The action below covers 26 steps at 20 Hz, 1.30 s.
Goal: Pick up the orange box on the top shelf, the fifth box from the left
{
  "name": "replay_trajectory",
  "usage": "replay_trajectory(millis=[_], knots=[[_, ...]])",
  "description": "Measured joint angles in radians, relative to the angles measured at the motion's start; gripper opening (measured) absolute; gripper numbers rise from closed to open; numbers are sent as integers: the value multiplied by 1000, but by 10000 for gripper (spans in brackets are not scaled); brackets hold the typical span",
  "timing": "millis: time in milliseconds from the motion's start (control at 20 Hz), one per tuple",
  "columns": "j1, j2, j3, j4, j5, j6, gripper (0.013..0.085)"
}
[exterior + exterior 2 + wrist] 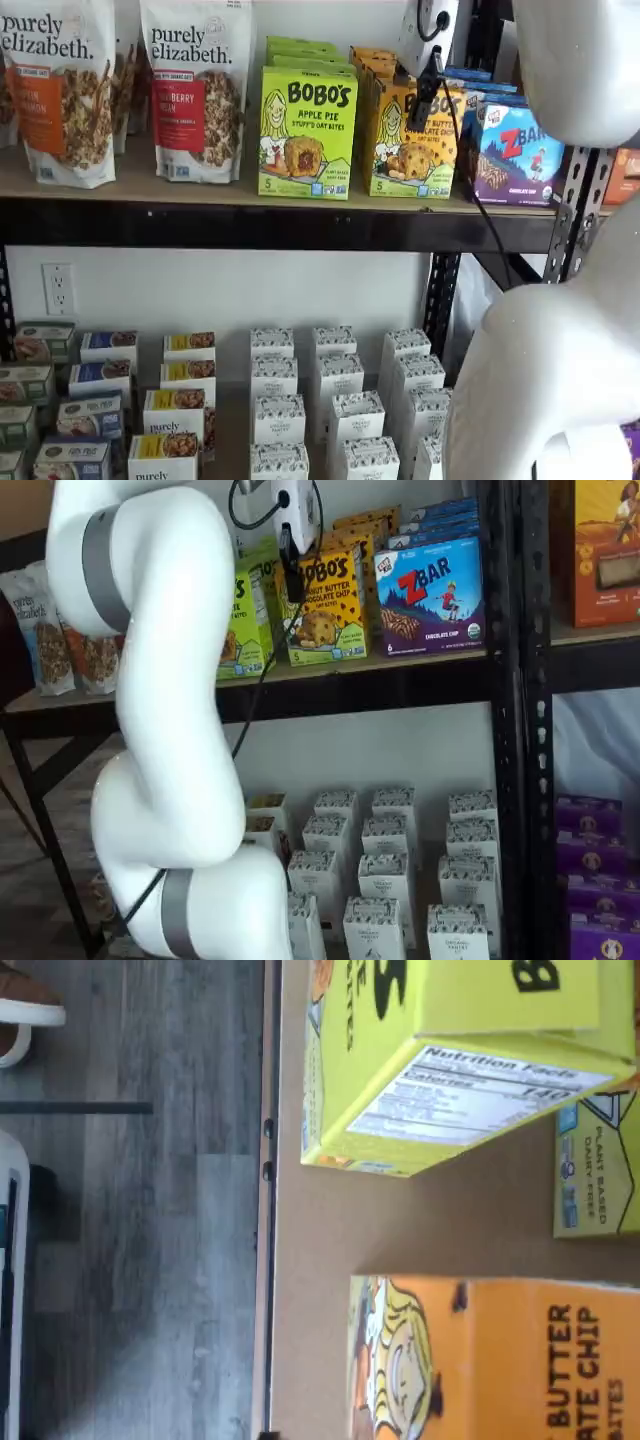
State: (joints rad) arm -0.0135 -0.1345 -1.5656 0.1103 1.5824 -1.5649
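Arm [160, 730] up front — claw [425, 95] just before orange box [410, 140] (grip state unclear).

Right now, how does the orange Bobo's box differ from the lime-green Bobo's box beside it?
The orange box reads Peanut Butter Chocolate Chip; the lime-green box reads Apple Pie. The gripper hangs before the orange box; nothing fronts the green one. Both stand upright on the top shelf.

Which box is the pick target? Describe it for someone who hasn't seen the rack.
On the top shelf, right of the granola bags, stand two Bobo's cartons. The orange box is the yellow-orange one reading Peanut Butter Chocolate Chip, between the lime-green Apple Pie box and the blue Zbar box.
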Motion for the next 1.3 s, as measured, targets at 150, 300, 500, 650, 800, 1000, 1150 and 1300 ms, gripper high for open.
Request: replay_trajectory(millis=[150,300,500,650,800,1000,1150,1300], knots=[[0,-4,9,4,-9,0,730],[1,-7,14,4,-13,1,690],[0,-8,16,3,-13,0,610],[0,-9,19,3,-15,-1,530],[-1,-9,18,4,-15,-1,530],[1,-6,13,-2,-10,0,530],[1,-7,15,0,-14,0,530],[0,-7,14,1,-14,-1,530]])
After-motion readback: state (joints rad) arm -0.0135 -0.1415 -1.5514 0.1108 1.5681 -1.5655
